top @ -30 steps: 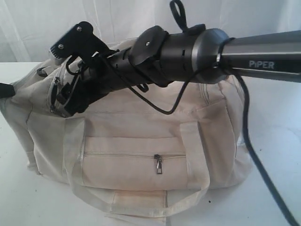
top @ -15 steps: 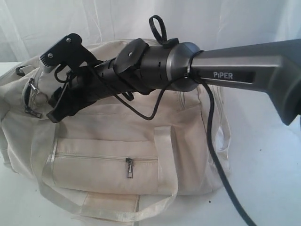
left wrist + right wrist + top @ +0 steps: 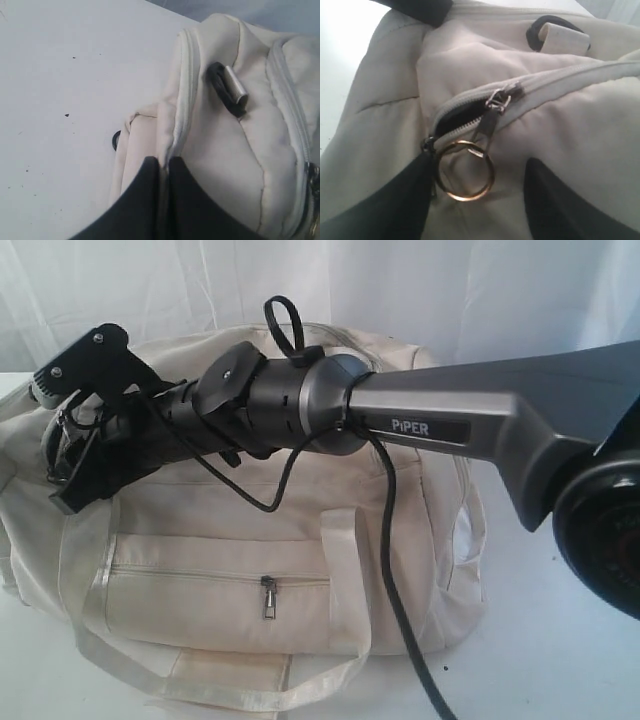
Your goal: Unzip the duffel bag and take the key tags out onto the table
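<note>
Cream duffel bag, zip barely open

The right arm reads "PiPER".

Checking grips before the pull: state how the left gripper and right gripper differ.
The left gripper has its fingers pressed together, pinching a seam fold of the duffel bag; the right gripper stands open. The left grips fabric, while the right straddles the ring pull of the partly open zip. Both have dark fingers.
</note>
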